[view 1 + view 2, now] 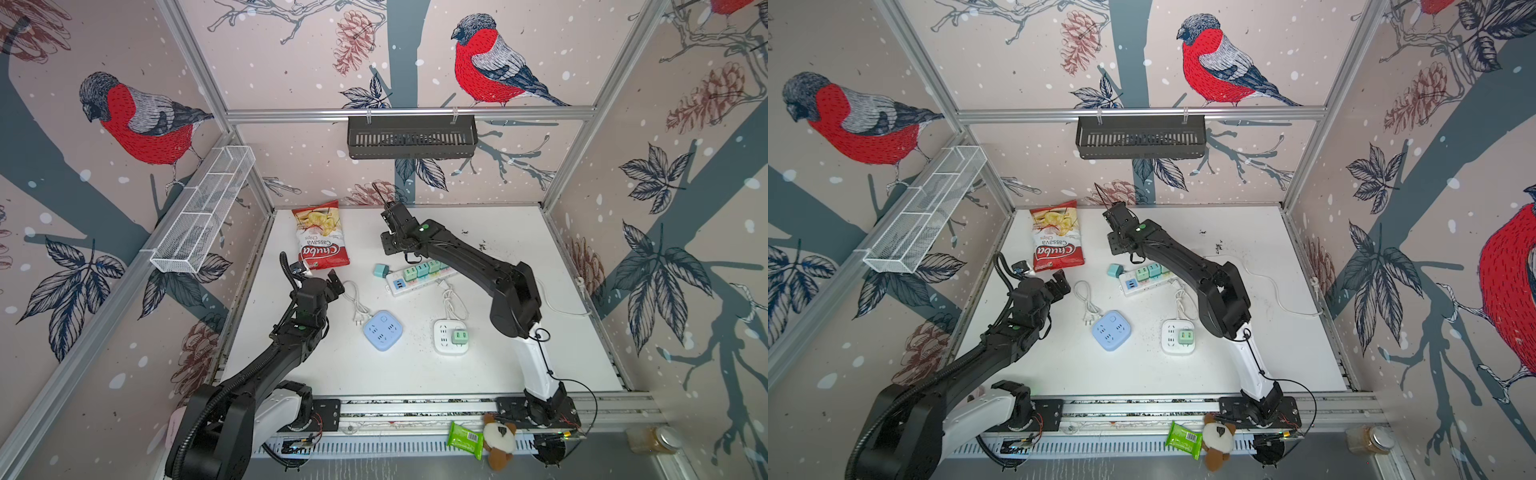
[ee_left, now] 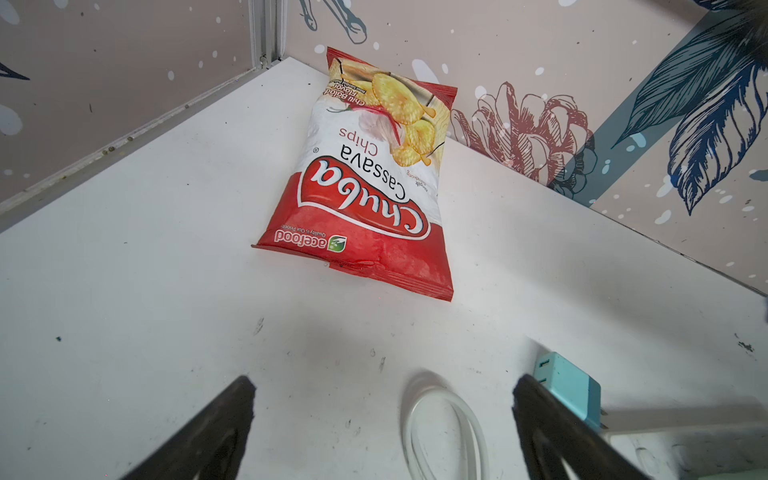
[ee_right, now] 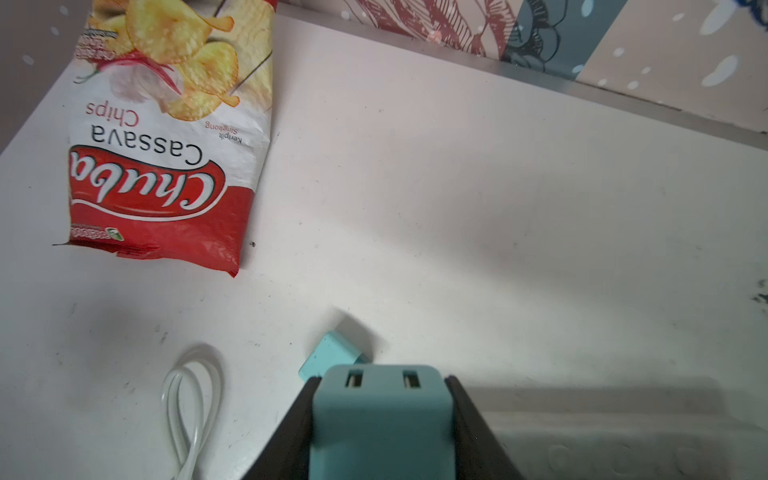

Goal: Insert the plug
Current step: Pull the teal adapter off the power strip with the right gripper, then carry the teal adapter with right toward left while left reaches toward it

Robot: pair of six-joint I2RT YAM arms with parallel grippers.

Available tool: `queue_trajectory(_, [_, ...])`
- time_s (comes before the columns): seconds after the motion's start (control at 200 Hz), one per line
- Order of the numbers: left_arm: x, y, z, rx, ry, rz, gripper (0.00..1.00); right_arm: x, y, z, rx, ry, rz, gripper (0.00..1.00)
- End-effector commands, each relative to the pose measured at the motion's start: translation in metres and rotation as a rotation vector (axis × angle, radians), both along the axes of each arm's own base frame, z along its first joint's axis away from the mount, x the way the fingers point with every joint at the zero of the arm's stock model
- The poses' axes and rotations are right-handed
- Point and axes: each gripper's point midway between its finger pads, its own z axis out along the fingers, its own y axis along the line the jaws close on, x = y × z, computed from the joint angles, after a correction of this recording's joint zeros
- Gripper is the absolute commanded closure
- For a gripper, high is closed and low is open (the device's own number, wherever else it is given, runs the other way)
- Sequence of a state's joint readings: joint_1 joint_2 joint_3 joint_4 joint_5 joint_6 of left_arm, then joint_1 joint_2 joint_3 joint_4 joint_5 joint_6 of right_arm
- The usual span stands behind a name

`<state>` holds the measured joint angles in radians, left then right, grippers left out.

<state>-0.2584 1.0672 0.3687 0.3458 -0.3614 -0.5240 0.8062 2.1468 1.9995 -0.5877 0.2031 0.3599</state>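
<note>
step: carrying the plug, by my read. You already have the plug (image 3: 380,424) in grip, well above the table.
right hand (image 3: 380,386): closed on the plug, one finger on each side, lower centre of the right wrist frame.
plug place: lower centre of that frame, its two slots facing the lens, with the strip blurred just beside it at lower right. It is not seated. In both top views your forearm hides the hand at centre frame.
left hand (image 2: 384,399): wide open and holding nothing, over the table (image 2: 166,291), with a cord loop (image 2: 440,419) between its fingers at the frame bottom.
next move: my guess is you line the prongs over a free socket and press straight down. The strip looks light and may skid, so pin it with the left hand. Check that it seats before letting go.
plugs: one loose plug (image 1: 380,270) left of the strip end, and one green plug (image 1: 459,336) in the white socket (image 1: 446,347). Three strip plugs (image 1: 422,269) show in a top view. Yours is not among them.
sockets: three, namely the strip, the blue socket (image 1: 382,330) and the white socket.
cords: three white ones. These are the blue socket's, a bundled cord (image 1: 451,297) and a long cord (image 1: 557,309) running right.
other: one chips bag (image 1: 320,237) upper centre, one black basket (image 1: 411,137) top centre, and one wire basket (image 1: 203,212) at left. One green packet (image 1: 465,440), one plush toy (image 1: 498,442) and one jar (image 1: 656,442) sit along the bottom edge.
</note>
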Motion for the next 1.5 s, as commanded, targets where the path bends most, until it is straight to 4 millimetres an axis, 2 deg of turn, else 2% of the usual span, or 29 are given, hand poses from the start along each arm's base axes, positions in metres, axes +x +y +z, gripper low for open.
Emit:
queue_trajectory(0.0, [0.003,-0.003,0.005,-0.014,-0.016,-0.007,0.04,-0.008,-0.005,0.042,0.039,-0.134,-0.017,0.87])
queue_trajectory(0.155, [0.002,-0.003,0.006,-0.013,-0.019,-0.01,0.04,-0.042,-0.02,0.078,0.132,-0.231,-0.005,0.87])
queue_trajectory(0.255, [0.002,-0.003,0.008,-0.012,-0.024,-0.012,0.03,-0.068,-0.034,0.088,0.194,-0.288,0.007,0.87])
queue_trajectory(0.425, [0.006,-0.005,0.007,-0.007,-0.006,-0.02,0.04,-0.111,-0.073,0.109,0.307,-0.404,0.001,0.87])
queue_trajectory(0.515, [0.007,-0.006,0.008,-0.003,-0.004,-0.02,0.04,-0.129,-0.099,0.1,0.351,-0.448,-0.014,0.87])
queue_trajectory(0.55, [0.007,-0.006,0.01,-0.001,-0.008,-0.021,0.05,-0.137,-0.111,0.105,0.389,-0.484,-0.018,0.87])
queue_trajectory(0.62, [0.004,-0.01,0.014,0.0,-0.029,-0.048,0.05,-0.15,-0.132,0.096,0.406,-0.532,-0.019,0.87])
queue_trajectory(0.746, [0.001,-0.016,0.021,0.011,-0.068,-0.077,0.04,-0.167,-0.166,0.103,0.443,-0.621,-0.048,0.9])
queue_trajectory(0.836, [0.003,-0.021,0.021,0.044,-0.058,-0.078,0.04,-0.179,-0.178,0.102,0.463,-0.669,-0.025,0.9])
queue_trajectory(0.921, [0.007,-0.029,0.015,0.059,-0.032,-0.098,0.05,-0.187,-0.183,0.092,0.44,-0.699,0.01,0.9])
queue_trajectory(0.976, [0.007,-0.036,0.016,0.057,-0.027,-0.131,0.11,-0.191,-0.185,0.082,0.415,-0.729,0.037,0.9])
queue_trajectory(1.056, [-0.002,-0.051,0.031,0.055,-0.101,-0.219,0.1,-0.195,-0.192,0.065,0.385,-0.773,0.048,0.9])
queue_trajectory(1.106, [-0.01,-0.058,0.04,0.036,-0.149,-0.273,0.09,-0.197,-0.194,0.061,0.377,-0.787,0.06,0.93])
queue_trajectory(1.166, [-0.019,-0.065,0.054,-0.001,-0.192,-0.325,0.07,-0.2,-0.193,0.062,0.386,-0.802,0.075,0.95])
queue_trajectory(1.266, [-0.038,-0.089,0.078,-0.068,-0.25,-0.484,0.05,-0.205,-0.19,0.066,0.423,-0.82,0.11,0.96])
queue_trajectory(1.356, [-0.053,-0.105,0.107,-0.097,-0.345,-0.601,0.04,-0.209,-0.185,0.066,0.443,-0.841,0.142,0.96])
queue_trajectory(1.496, [-0.075,-0.131,0.147,-0.169,-0.363,-0.769,0.04,-0.211,-0.178,0.07,0.414,-0.835,0.175,0.98])
